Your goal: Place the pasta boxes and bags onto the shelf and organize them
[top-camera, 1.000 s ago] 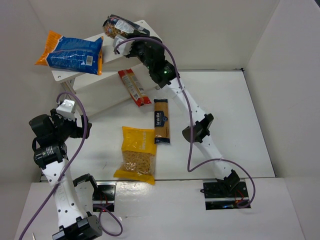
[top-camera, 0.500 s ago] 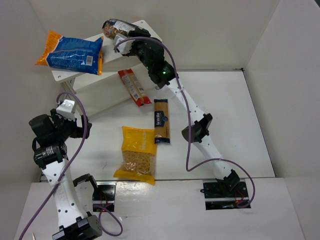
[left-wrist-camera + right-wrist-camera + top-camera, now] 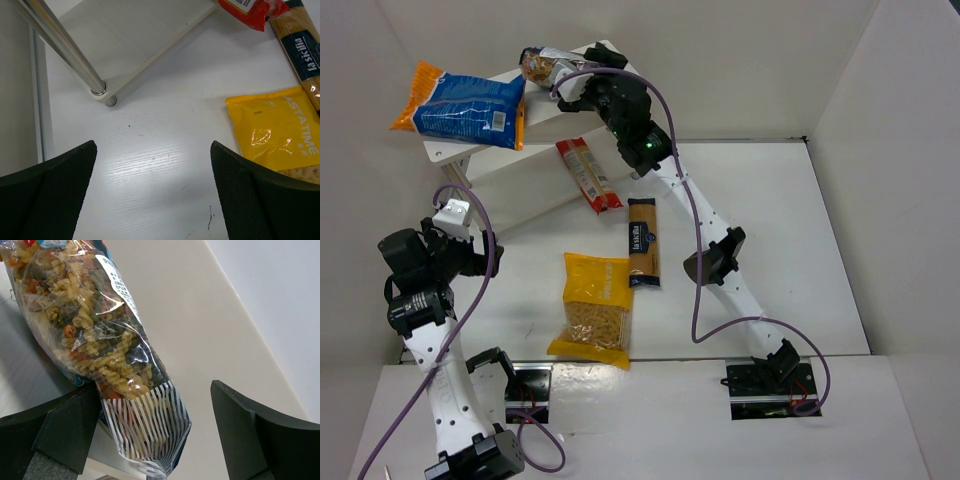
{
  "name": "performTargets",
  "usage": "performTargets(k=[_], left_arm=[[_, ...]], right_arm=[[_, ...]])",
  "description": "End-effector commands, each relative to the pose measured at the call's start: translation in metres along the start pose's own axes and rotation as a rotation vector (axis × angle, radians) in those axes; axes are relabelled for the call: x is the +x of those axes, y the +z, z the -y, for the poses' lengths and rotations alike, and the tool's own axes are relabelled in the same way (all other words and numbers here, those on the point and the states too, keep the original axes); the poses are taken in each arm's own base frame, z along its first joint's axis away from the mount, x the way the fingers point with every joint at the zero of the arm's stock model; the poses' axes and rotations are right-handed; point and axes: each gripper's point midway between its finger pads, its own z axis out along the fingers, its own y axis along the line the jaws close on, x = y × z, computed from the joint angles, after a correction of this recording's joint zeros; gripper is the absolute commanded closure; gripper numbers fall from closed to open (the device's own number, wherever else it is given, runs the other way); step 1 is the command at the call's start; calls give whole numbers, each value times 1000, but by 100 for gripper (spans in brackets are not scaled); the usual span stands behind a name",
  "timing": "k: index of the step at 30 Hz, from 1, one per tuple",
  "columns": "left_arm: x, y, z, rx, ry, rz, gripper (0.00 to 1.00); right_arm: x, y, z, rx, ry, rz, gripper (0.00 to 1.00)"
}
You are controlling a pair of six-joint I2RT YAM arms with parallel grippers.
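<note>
The white shelf [image 3: 610, 60] stands at the far left. The big orange-blue bag [image 3: 460, 105] lies on its top board. The clear bag [image 3: 542, 65] lies beside it; in the right wrist view the clear bag [image 3: 90, 330] rests on the shelf board [image 3: 200, 325]. My right gripper [image 3: 578, 88] is open around the bag's striped end, and its left finger [image 3: 60, 425] is against the bag. The thin red packet [image 3: 588, 175] lies at the lower board's edge. The slim box [image 3: 642, 242] and the yellow windowed bag [image 3: 595, 308] lie on the table. My left gripper [image 3: 470, 248] is open and empty.
In the left wrist view my left gripper [image 3: 152, 145] hovers over bare table near a silver shelf leg [image 3: 60, 45] and the lower board [image 3: 130, 35]. The yellow bag [image 3: 280, 130], the slim box [image 3: 302, 45] and the red packet [image 3: 250, 7] lie to its right. White walls enclose the table.
The clear bag has shifted left along the top board toward the orange-blue bag, with my right gripper behind it. The left arm has not moved.
</note>
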Motion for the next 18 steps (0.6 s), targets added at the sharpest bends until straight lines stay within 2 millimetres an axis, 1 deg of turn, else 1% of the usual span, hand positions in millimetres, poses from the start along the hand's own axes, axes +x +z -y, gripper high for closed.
performTargets(k=[1, 7, 8, 9, 11, 14, 15, 17, 18], left_arm=[[-4, -1, 2, 15, 22, 21, 0], [-4, -1, 2, 15, 22, 21, 0], [-4, -1, 2, 15, 22, 21, 0], [-4, -1, 2, 15, 22, 21, 0], [-4, -1, 2, 15, 22, 21, 0], [-4, -1, 2, 15, 22, 21, 0], [-4, -1, 2, 15, 22, 21, 0], [-4, -1, 2, 15, 22, 21, 0], [-4, -1, 2, 15, 22, 21, 0]], right_arm=[[-57, -25, 93, 223, 68, 152, 6], [-57, -25, 93, 222, 88, 154, 3], [-61, -27, 98, 229, 104, 162, 3], [-59, -27, 95, 219, 114, 156, 2], [-67, -33, 103, 206, 159, 166, 2], [-77, -40, 107, 173, 211, 187, 1], [-78, -39, 104, 156, 219, 193, 1], [-83, -45, 108, 136, 249, 200, 1], [-84, -44, 105, 121, 257, 201, 1]])
